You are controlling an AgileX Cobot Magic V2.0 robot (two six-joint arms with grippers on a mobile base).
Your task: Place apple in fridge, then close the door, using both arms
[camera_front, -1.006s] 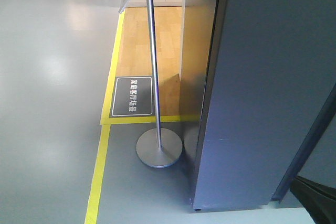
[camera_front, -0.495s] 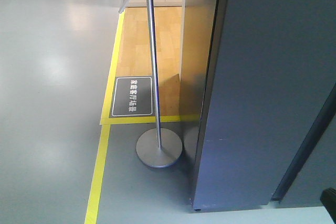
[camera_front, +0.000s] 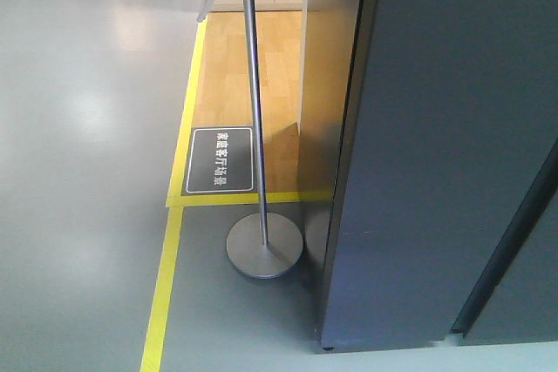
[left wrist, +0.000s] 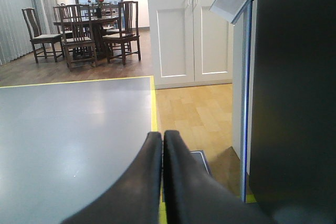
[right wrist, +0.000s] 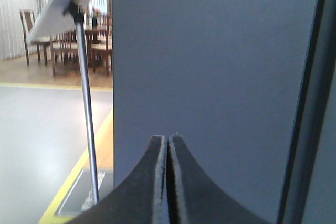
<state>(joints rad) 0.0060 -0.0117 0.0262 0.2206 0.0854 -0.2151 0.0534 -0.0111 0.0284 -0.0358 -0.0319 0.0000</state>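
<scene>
Right wrist view: the right gripper (right wrist: 167, 145) is pressed together, empty, facing the tall dark grey fridge (right wrist: 210, 77); the left gripper (left wrist: 162, 140) is likewise empty and pressed together.

You get even daylight; pale glare patches sit on the grey floor (camera_front: 78, 128). The sign stand (camera_front: 264, 248) casts a soft shadow to its right. Your right wrist view is hazy, the fridge (right wrist: 210, 77) blurred.

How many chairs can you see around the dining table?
4 at least: one at the far left, one in front of the dining table, two at its right. Others may be hidden behind.
</scene>
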